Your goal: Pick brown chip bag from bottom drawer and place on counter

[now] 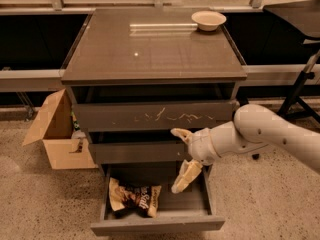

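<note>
The brown chip bag [134,197] lies crumpled in the left half of the open bottom drawer [157,224], tan edges and dark middle with white script. My gripper [181,160] hangs in front of the cabinet, above the right half of the drawer and to the right of the bag, not touching it. Its two cream fingers are spread wide, one [181,134] pointing left and one [186,177] pointing down into the drawer. It holds nothing. The counter [150,49] is the glossy grey-brown cabinet top.
A cream bowl [208,19] sits at the counter's far right corner. An open cardboard box [57,131] stands on the floor left of the cabinet. The upper drawer with white scratches [155,115] and the middle drawer [137,151] are slightly ajar. A black stand leg [297,91] is at right.
</note>
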Robot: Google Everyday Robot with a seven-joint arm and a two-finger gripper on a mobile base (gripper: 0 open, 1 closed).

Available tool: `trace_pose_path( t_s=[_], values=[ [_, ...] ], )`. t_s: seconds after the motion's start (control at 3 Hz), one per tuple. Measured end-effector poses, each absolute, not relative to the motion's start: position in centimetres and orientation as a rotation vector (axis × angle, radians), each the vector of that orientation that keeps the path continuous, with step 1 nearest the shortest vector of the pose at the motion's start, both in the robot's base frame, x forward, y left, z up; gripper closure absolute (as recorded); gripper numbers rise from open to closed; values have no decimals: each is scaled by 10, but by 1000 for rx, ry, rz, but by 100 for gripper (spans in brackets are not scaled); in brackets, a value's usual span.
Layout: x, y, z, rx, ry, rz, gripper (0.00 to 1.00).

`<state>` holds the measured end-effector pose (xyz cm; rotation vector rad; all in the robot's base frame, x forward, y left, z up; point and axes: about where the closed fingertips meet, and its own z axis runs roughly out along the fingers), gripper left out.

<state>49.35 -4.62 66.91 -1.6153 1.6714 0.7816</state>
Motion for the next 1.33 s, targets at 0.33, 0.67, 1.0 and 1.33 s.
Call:
trace_pose_path(
  t_s=[0.33, 0.67, 1.0, 1.33],
  values=[
    [496, -16, 630, -1633, 1631, 881, 0],
    [496, -16, 630, -1633, 1631, 881, 0],
    [503, -7, 595, -1641, 1650, 927, 0],
    [514, 14, 538, -1656, 1664, 1022, 0]
  ],
)
